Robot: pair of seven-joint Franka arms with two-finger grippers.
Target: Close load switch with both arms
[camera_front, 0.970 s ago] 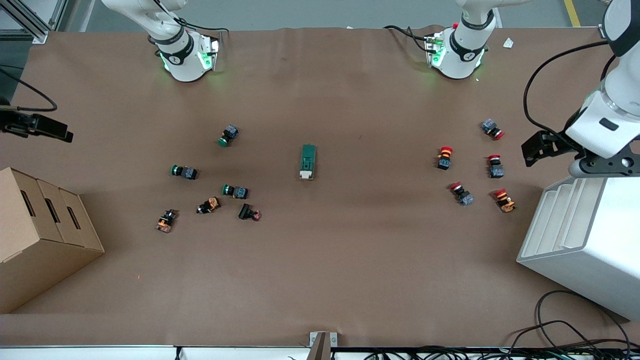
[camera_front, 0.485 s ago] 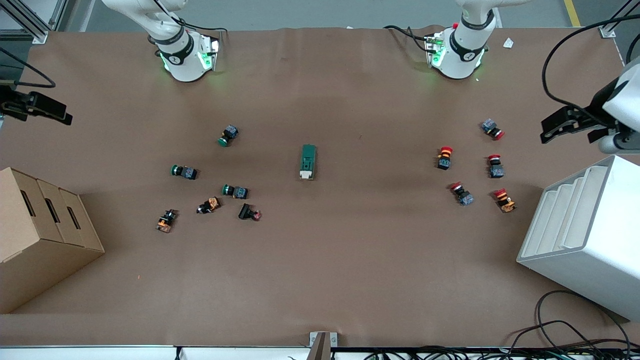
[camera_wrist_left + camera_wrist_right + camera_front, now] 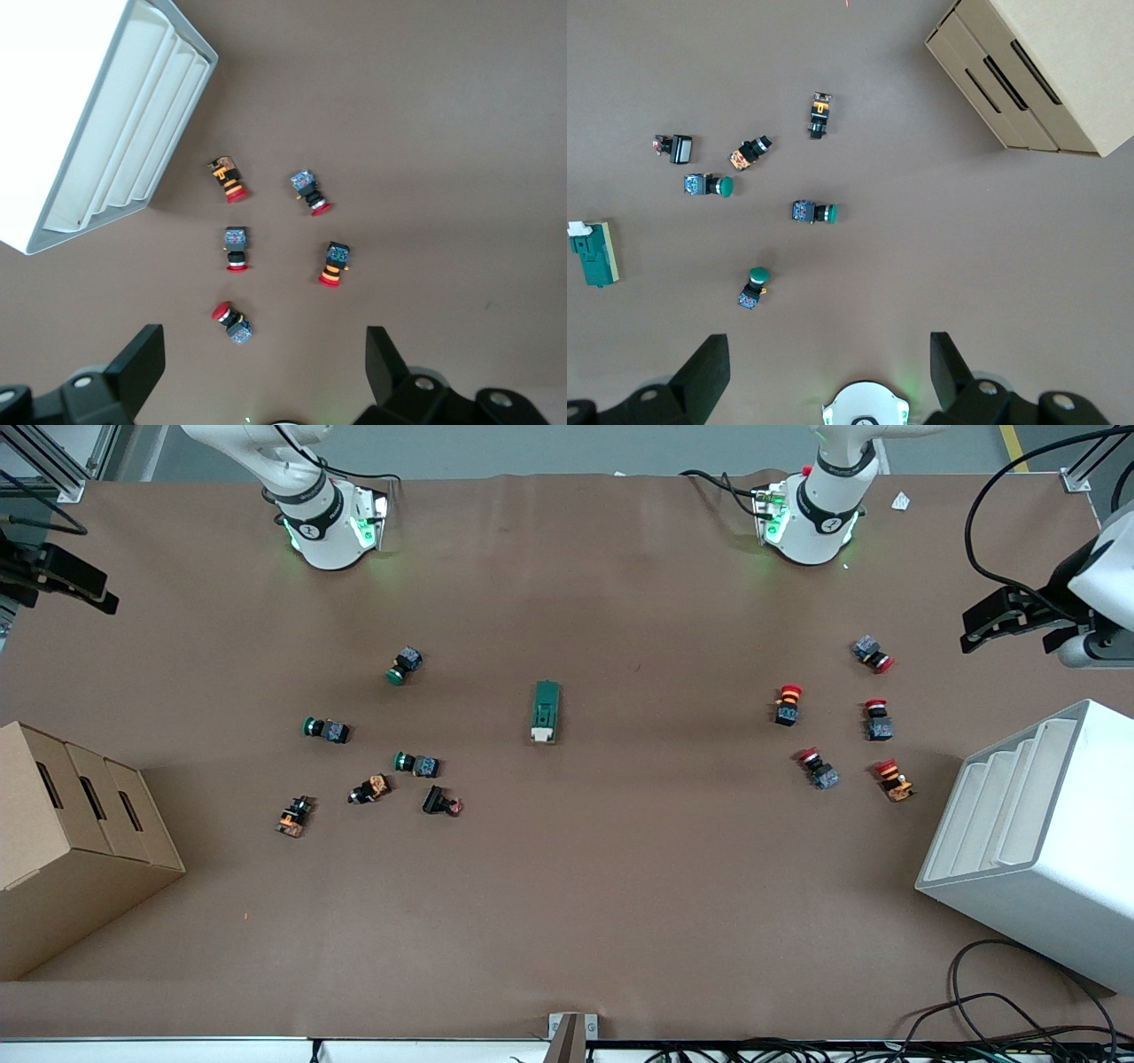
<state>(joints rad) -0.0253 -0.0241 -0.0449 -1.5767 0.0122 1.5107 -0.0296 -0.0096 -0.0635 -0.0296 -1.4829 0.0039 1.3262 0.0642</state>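
Right gripper (image 3: 62, 580) hangs high over the table edge at the right arm's end, up toward the base-side corner; since a second ago it has drifted further toward that corner. Its fingers (image 3: 700, 376) are spread wide with nothing between them. Cardboard box (image 3: 75, 841) sits at the same end, nearer the front camera, unchanged. Next along, a scatter of green, orange and black push buttons (image 3: 372, 744) on the right arm's half of the brown table (image 3: 567, 903); none have shifted. Load switch (image 3: 546, 711) lies flat mid-table, roughly halfway between the two ends, long axis running from the base edge toward the front edge, white lever end nearer the front camera. Same spot as before, nothing touching it. Right wrist view catches it at the frame edge (image 3: 592, 253). Red-capped push buttons (image 3: 837, 722) cluster on the left arm's half, unmoved. White stepped rack (image 3: 1036, 841) sits at the left arm's end near the front corner. Left gripper (image 3: 1014, 615) hovers over the table edge at that end; a second ago it was right above the rack, now pulled back toward the base-side corner. Fingers (image 3: 137, 367) splayed apart, holding nothing.
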